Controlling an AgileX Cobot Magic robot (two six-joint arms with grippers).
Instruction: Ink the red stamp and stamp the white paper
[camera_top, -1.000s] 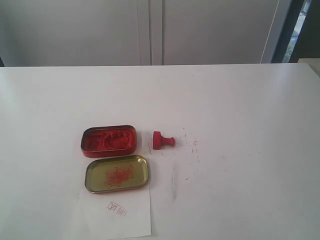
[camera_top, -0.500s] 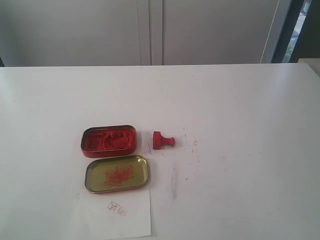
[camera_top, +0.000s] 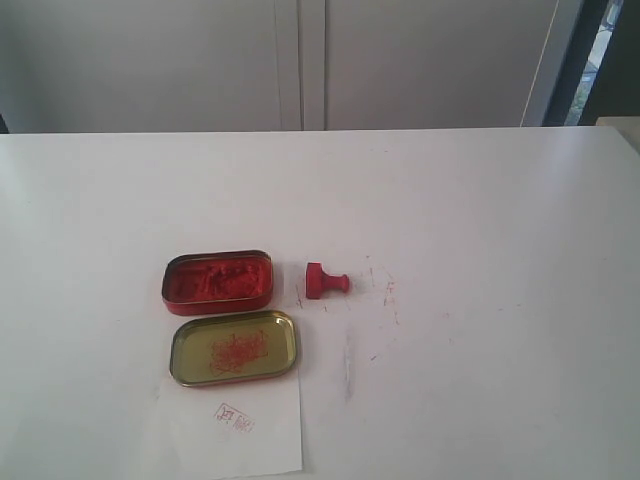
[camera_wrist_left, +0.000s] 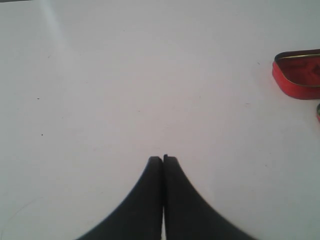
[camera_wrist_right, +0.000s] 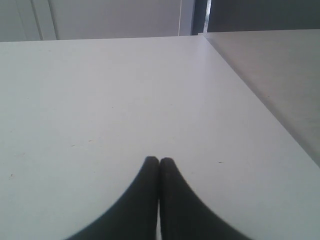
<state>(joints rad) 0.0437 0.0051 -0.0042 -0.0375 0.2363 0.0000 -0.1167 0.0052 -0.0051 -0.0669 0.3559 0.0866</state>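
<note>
The red stamp (camera_top: 325, 281) lies on its side on the table, handle pointing right, just right of the red tin of ink paste (camera_top: 218, 282). The white paper (camera_top: 228, 428) lies at the near edge with a small red imprint (camera_top: 235, 417) on it; the tin's open lid (camera_top: 234, 347) rests on its far end. Neither arm shows in the exterior view. My left gripper (camera_wrist_left: 163, 159) is shut and empty over bare table, with the red tin (camera_wrist_left: 299, 74) off to one side. My right gripper (camera_wrist_right: 159, 160) is shut and empty over bare table.
Faint red specks (camera_top: 388, 288) mark the white table (camera_top: 480, 220) right of the stamp. The table's edge (camera_wrist_right: 250, 95) runs close beside my right gripper, with a grey surface beyond. White cabinet doors (camera_top: 300, 60) stand behind the table.
</note>
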